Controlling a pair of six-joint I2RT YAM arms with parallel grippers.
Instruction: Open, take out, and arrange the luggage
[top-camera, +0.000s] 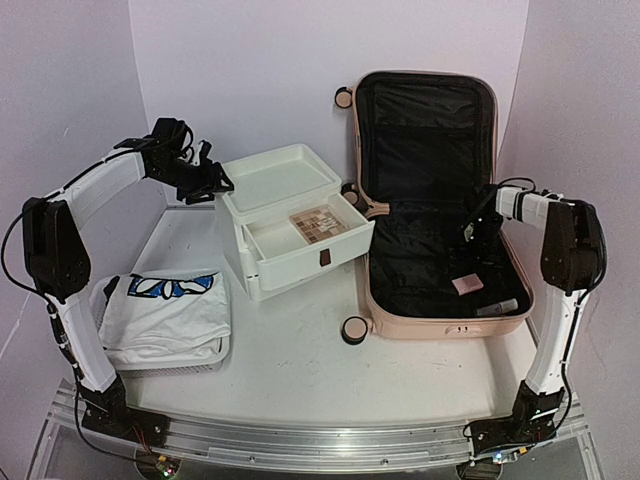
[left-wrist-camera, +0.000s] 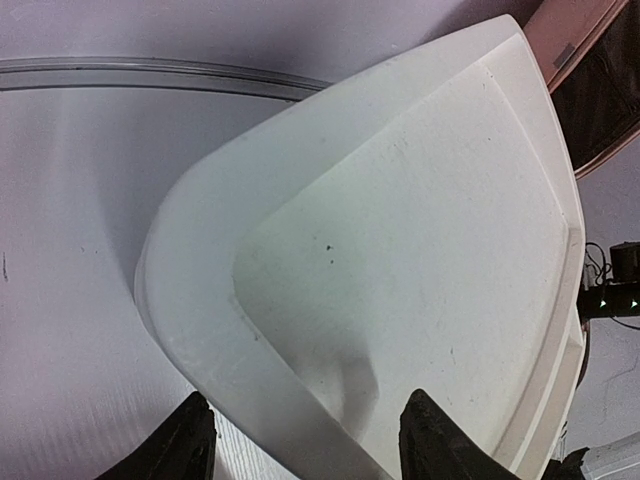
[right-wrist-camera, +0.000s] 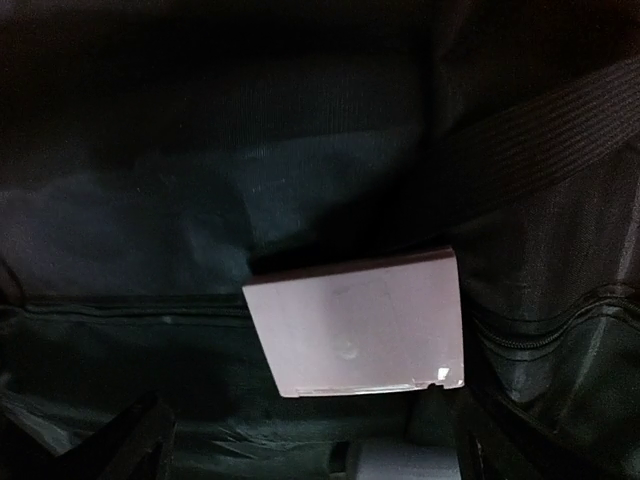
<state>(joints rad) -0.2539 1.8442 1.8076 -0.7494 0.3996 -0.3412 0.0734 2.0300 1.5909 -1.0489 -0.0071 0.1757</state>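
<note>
Luggage (top-camera: 440, 325) lies open on the right side of the table (top-camera: 300, 365), its near half flat with the black lining up and a small flat pink box (top-camera: 467, 285) inside. At near left a folded white shirt (top-camera: 165, 305) rests on the mesh basket (top-camera: 175, 362). My right gripper (top-camera: 470, 228) hangs in the case above that box, spread wide, holding nothing. Mid-table, the white drawer unit (top-camera: 290, 255) has one drawer pulled out. My left gripper (top-camera: 212, 183) hovers at its top tray's left corner, fingers apart, empty. Farthest, the lid stands upright.
</note>
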